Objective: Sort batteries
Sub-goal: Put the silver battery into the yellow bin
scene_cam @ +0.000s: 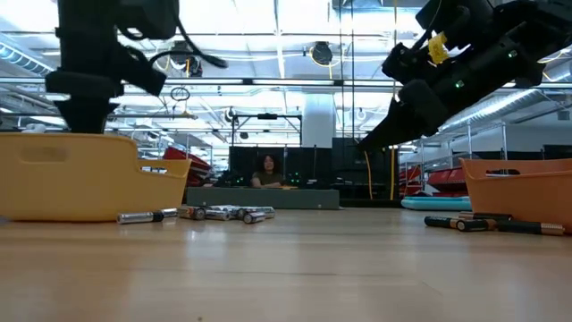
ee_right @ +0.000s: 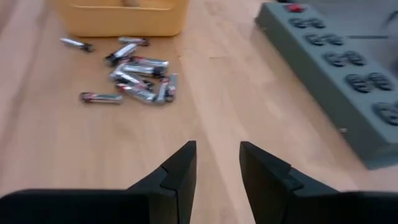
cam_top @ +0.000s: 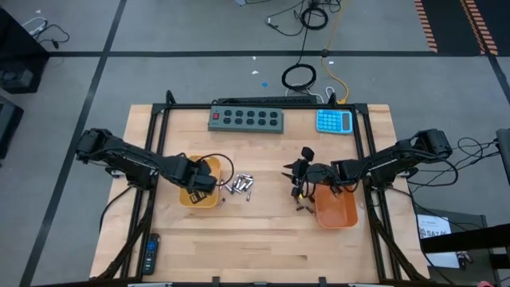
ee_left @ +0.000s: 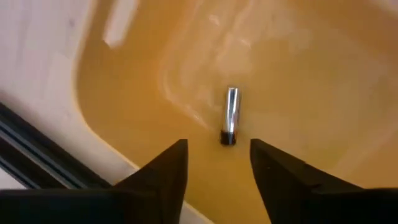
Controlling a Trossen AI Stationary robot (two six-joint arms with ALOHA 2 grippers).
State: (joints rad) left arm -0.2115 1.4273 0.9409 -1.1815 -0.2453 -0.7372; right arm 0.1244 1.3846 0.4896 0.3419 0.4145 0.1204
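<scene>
My left gripper [ee_left: 219,149] hangs open over the yellow tray [cam_top: 190,199] at the table's left, pointing down into it. One silver battery with a dark end [ee_left: 230,115] shows against the tray's floor, clear of both fingers. A pile of several silver batteries [cam_top: 239,186] lies on the wood just right of that tray, also seen in the right wrist view [ee_right: 137,78]. My right gripper [cam_top: 295,177] stands open above the table, left of the orange tray [cam_top: 339,211], with nothing between its fingers [ee_right: 217,155]. A few dark batteries [scene_cam: 483,224] lie on the table beside the orange tray.
A grey power strip [cam_top: 247,119] and a blue calculator [cam_top: 335,121] lie along the far edge. A black remote control [cam_top: 151,253] sits at the near left corner. Bare wood stretches between the two trays and toward the near edge. A person shows far behind the table [scene_cam: 266,170].
</scene>
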